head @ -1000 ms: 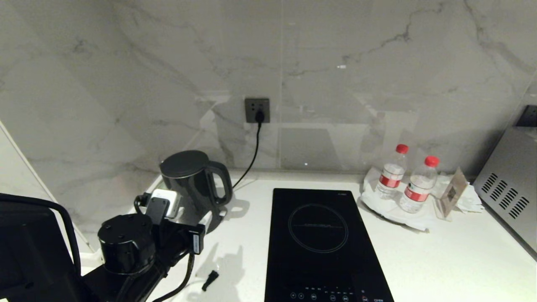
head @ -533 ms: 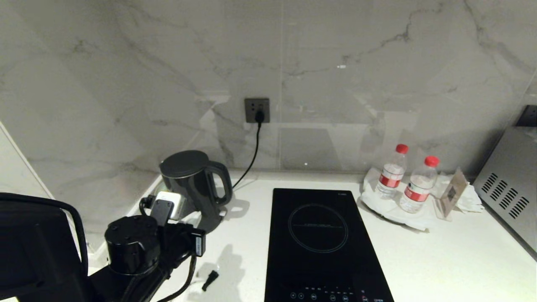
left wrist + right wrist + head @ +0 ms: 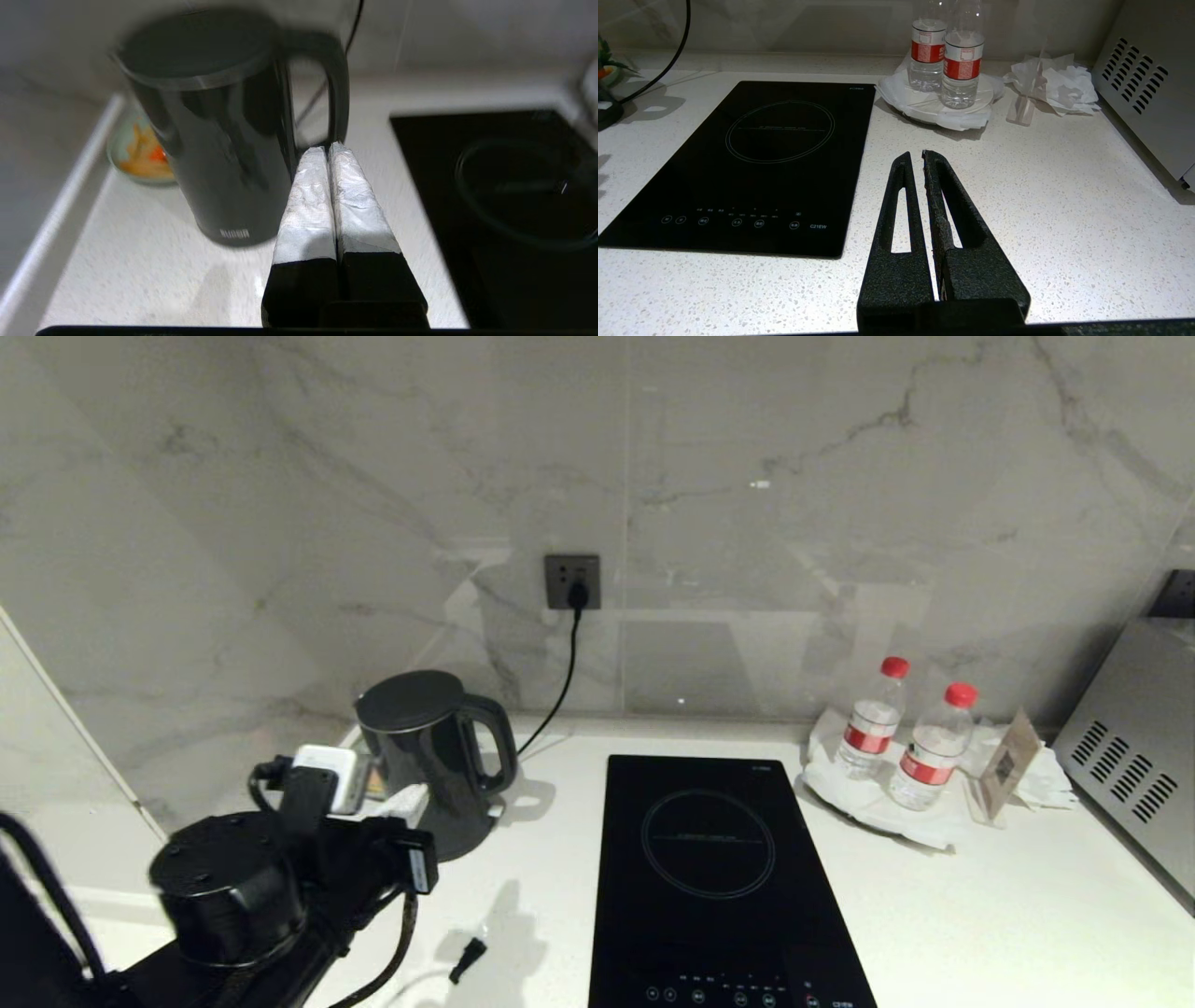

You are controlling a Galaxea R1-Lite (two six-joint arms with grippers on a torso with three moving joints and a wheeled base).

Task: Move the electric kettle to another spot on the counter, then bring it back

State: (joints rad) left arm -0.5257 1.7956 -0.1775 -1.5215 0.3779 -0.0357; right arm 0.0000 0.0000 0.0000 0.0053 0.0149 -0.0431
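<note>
The left gripper (image 3: 328,150) has snapped closed on nothing and risen a little, leaving the electric kettle (image 3: 431,747) standing ungrasped.

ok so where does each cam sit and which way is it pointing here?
Head: up on the robot, looking forward and down at the counter and marble wall; left arm shows at lower left.
Left wrist: behind the shut left gripper, facing the electric kettle.
Right wrist: behind the shut right gripper, low over the counter, facing two water bottles.
Shared: the black hob appears in all three.
</note>
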